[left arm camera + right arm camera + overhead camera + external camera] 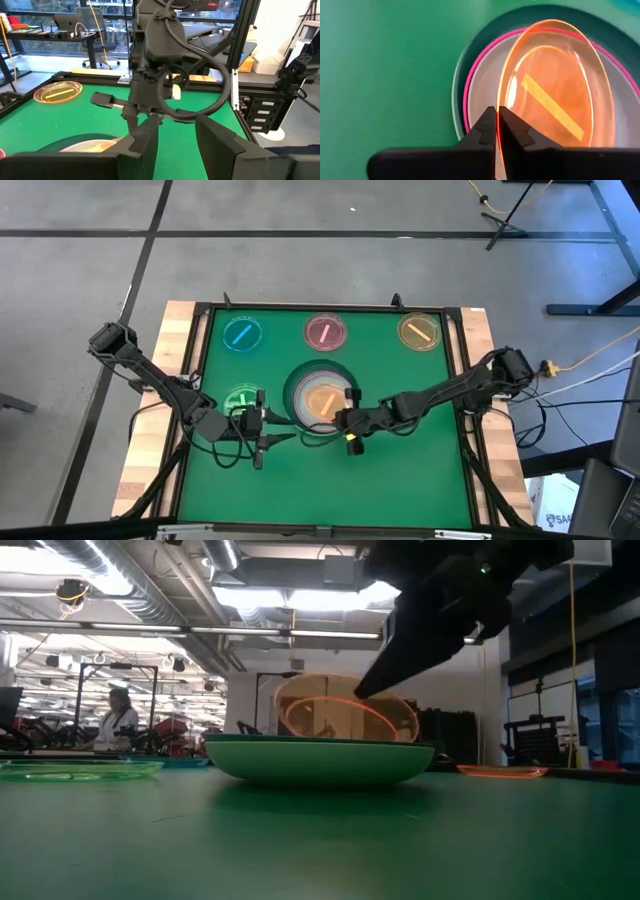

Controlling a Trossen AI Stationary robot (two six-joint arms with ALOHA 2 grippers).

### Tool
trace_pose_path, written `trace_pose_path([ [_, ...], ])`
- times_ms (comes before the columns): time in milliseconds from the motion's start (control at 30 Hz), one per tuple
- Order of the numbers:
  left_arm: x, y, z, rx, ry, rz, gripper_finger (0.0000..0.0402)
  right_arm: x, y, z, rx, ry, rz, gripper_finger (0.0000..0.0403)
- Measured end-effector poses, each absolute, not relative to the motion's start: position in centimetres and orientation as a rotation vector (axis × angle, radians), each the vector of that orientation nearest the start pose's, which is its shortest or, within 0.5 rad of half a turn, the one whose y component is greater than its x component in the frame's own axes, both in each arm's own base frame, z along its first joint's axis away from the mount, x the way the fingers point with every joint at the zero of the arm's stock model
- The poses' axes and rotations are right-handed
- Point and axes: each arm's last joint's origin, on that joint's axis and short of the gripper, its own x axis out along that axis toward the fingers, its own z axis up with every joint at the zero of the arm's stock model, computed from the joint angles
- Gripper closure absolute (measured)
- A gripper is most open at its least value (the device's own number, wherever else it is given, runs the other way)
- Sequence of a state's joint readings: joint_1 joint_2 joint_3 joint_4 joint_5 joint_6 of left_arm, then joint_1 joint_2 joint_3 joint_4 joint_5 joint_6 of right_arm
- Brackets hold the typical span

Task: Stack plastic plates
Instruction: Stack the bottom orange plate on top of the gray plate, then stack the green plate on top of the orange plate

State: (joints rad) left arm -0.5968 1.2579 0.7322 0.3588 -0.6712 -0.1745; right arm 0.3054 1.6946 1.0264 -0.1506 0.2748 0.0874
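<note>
A stack of large plates (296, 392) sits at mid-table: dark green outermost, then pink, then pale grey-white, seen in the right wrist view as the stack (470, 85). My right gripper (347, 420) is shut on a small orange-brown translucent plate (555, 95), tilted over the stack (320, 762). My left gripper (175, 150) is open, high at the stack's near-left side (262, 423), touching nothing. A small green plate (243, 399) lies flat left of the stack. Blue (241, 334), pink (326, 332) and amber (419, 331) small plates lie along the far edge. My right gripper pinches the orange-brown plate's rim (501, 112) on its near-right side between the two fingers (487, 127). They come slanting down from the table's right (375, 680). The plate is steeply tilted, held rim raised. The stack's rim hides its lower edge (345, 736).
The green mat has a raised black frame (455, 350) on wooden boards. Open mat lies between the stack and the near edge. The right arm's wrist (155, 60) stands close in front of my left gripper. A person (118, 718) is far back in the room.
</note>
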Motion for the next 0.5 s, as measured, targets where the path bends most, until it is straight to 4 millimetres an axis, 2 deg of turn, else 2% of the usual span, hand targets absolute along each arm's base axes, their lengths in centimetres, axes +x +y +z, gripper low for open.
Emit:
trace_pose_path([
  [100,23.3,-13.7,26.9,-0.077,0.128,0.087,0.0279,33.5,9.5,19.1,-0.106,0.784,-0.022,0.0371],
  [233,23.3,-13.7,26.8,-0.076,0.13,0.087,0.0279,33.3,9.5,19.3,-0.123,0.786,-0.015,0.031],
  [367,23.3,-13.7,26.8,-0.073,0.13,0.087,0.0279,33.0,9.6,21.7,-0.14,0.835,0.031,0.0256],
  [500,23.3,-13.7,26.8,-0.073,0.133,0.087,0.0279,32.2,9.9,24.1,-0.141,0.798,0.054,0.0235],
])
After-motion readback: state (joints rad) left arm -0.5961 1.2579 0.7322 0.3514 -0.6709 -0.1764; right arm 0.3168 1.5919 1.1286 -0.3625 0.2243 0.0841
